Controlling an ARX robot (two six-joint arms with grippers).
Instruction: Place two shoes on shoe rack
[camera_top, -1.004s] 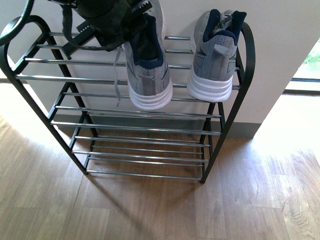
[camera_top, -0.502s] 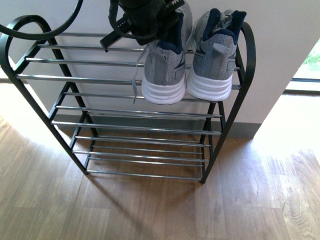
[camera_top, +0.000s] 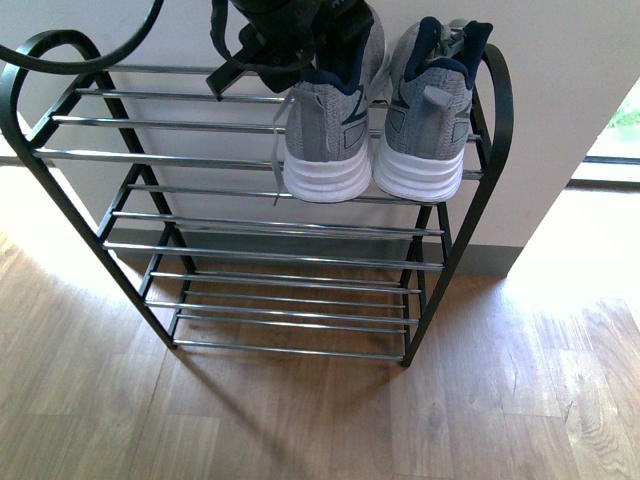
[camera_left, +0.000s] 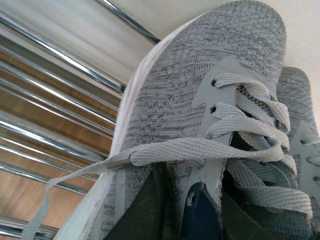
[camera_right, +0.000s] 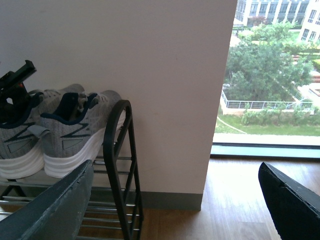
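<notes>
Two grey mesh sneakers stand side by side on the top tier of the shoe rack (camera_top: 502, 110), heels toward the robot and white soles resting on the chrome rods. The outer sneaker (camera_top: 425, 130) sits at the tier's right end, against the arched black side frame. The inner sneaker (camera_top: 325, 140) is just beside it, toward the middle of the tier, and the two are touching or nearly so. The left pincer (camera_top: 300, 40) sits over the inner sneaker's opening; in the left wrist view its dark fingers (camera_left: 137, 215) lie on either side of the laced flap, letting go of the upper. A loose white lace (camera_top: 275, 160) hangs past the front rod. The right pincer (camera_right: 175, 207) hangs off the rack's right end, spread wide and empty. The lower tiers stand above a wooden floor (camera_top: 300, 430).
</notes>
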